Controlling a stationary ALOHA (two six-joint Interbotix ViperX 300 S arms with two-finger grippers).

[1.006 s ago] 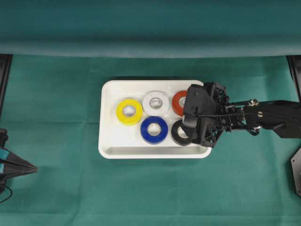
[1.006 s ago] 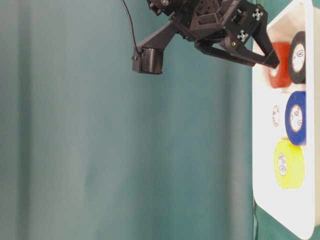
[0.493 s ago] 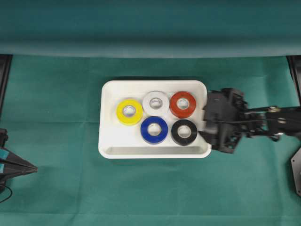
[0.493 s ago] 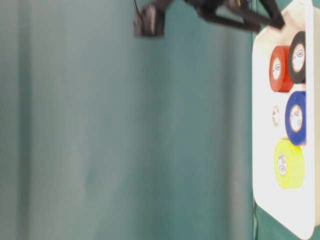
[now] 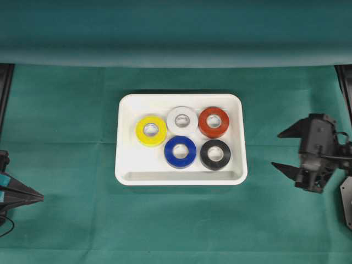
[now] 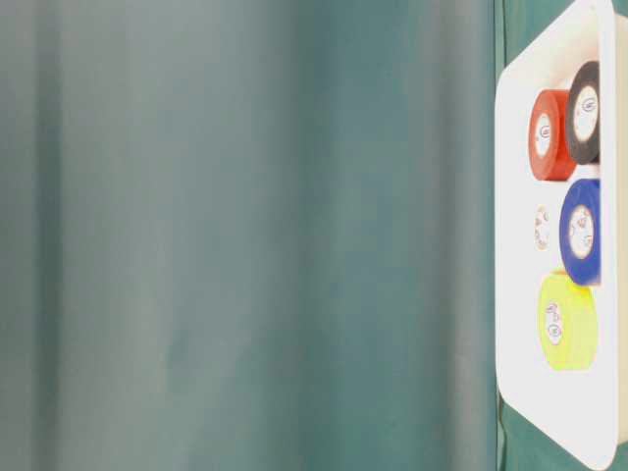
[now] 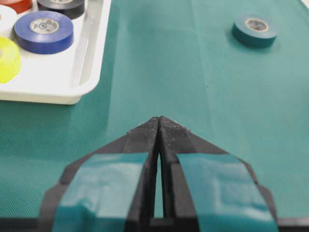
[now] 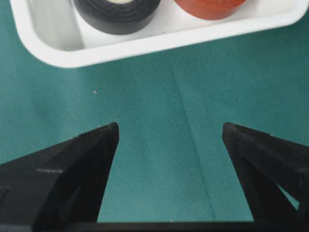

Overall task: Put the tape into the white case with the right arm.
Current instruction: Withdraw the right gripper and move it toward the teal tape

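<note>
The white case (image 5: 125, 175) lies mid-table and holds yellow (image 5: 151, 130), white (image 5: 182, 119), red (image 5: 213, 121), blue (image 5: 180, 151) and black (image 5: 215, 154) tape rolls. My right gripper (image 5: 276, 149) hovers over bare cloth to the right of the case, open, with nothing between its fingers. In the right wrist view the gripper (image 8: 169, 133) faces the case rim (image 8: 159, 41), with the black roll (image 8: 116, 14) and red roll (image 8: 210, 7) just behind it. My left gripper (image 7: 159, 119) is shut and empty at the table's left edge (image 5: 39, 195).
A teal tape roll (image 7: 254, 30) lies on the green cloth outside the case (image 7: 87, 63), seen only in the left wrist view. The table-level view shows the case (image 6: 510, 294) and its rolls, with no arm in it.
My right gripper has drawn back to the right, from above the black roll to the cloth beyond the case, staying open. It has left the table-level view. The left arm is unmoved.
</note>
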